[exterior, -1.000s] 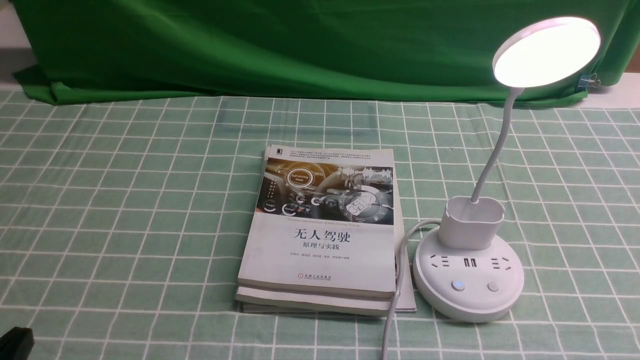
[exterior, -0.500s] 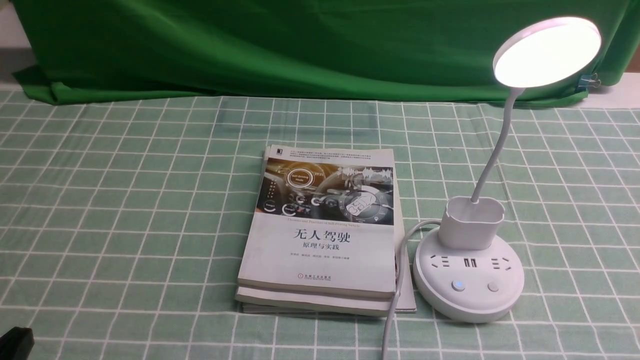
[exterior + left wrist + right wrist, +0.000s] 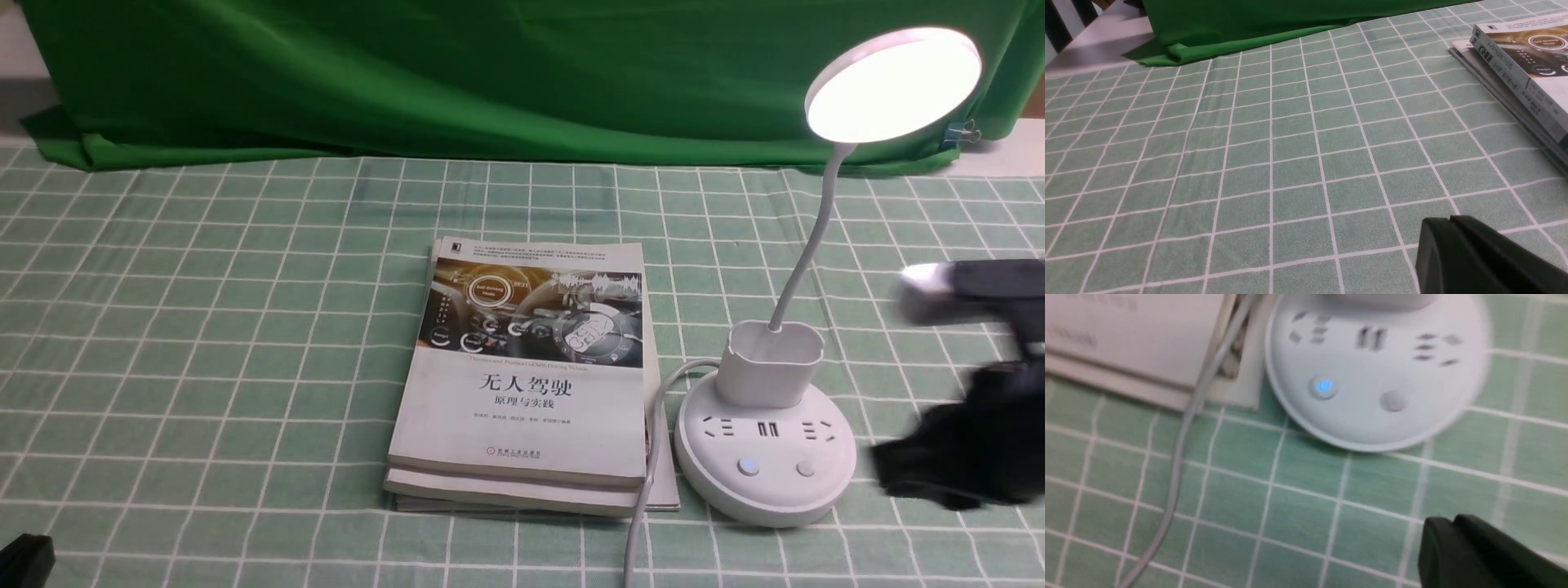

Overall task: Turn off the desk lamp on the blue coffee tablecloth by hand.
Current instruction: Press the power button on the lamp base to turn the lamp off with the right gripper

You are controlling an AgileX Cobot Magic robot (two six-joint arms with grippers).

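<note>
At lower right of the front view, the white plastic disc-headed desk lamp (image 3: 770,367) stands lit on the mint grid-lined tablecloth (image 3: 204,327). Its light base (image 3: 775,500) may skid; press the blue-lit button (image 3: 747,466) straight down. Black right gripper (image 3: 1447,528) and left gripper (image 3: 1443,226) look closed, empty. White paperback book (image 3: 531,408): "无人驾驶 原理与实践".

White desk lamp (image 3: 765,457) lit, upright on blue coffee tablecloth (image 3: 204,327); hand (image 3: 967,445) blurred, near its base.

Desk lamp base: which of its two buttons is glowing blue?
The left button, nearer the books, glows blue; the right button is plain white and unlit.
</note>
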